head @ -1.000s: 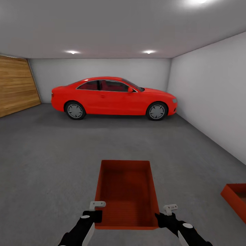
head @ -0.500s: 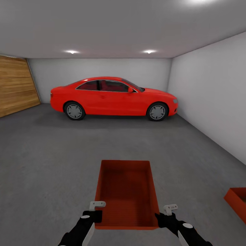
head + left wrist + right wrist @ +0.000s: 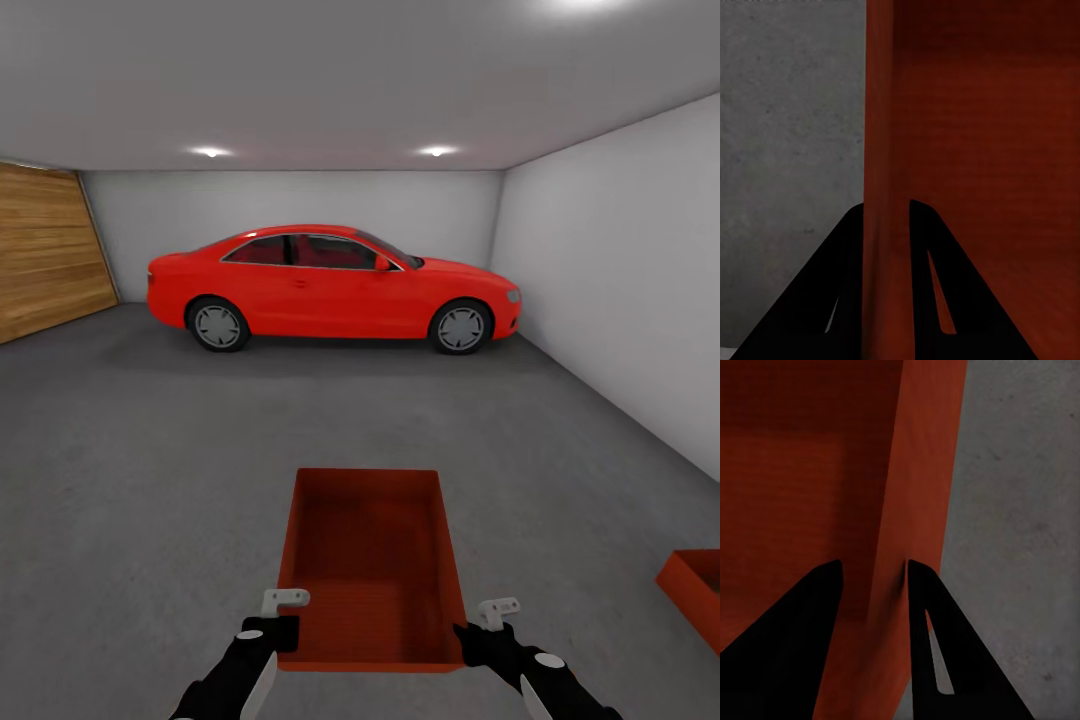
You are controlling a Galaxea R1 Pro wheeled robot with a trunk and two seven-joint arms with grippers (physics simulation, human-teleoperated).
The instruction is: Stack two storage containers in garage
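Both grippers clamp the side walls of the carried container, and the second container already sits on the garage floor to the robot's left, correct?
Not quite. The head view shows the second container on the floor to the robot's right. The left gripper and right gripper do clamp the carried container.

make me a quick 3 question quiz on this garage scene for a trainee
1. True or false: the held container is pinched on both side walls, one by the left gripper and one by the right gripper.
2. Where is the second container? A) inside the held one B) on the floor to the robot's right C) on the red car
3. Fill in: in the left wrist view, the fingers straddle the container's thin ___.

Key: 1 true. 2 B. 3 wall.
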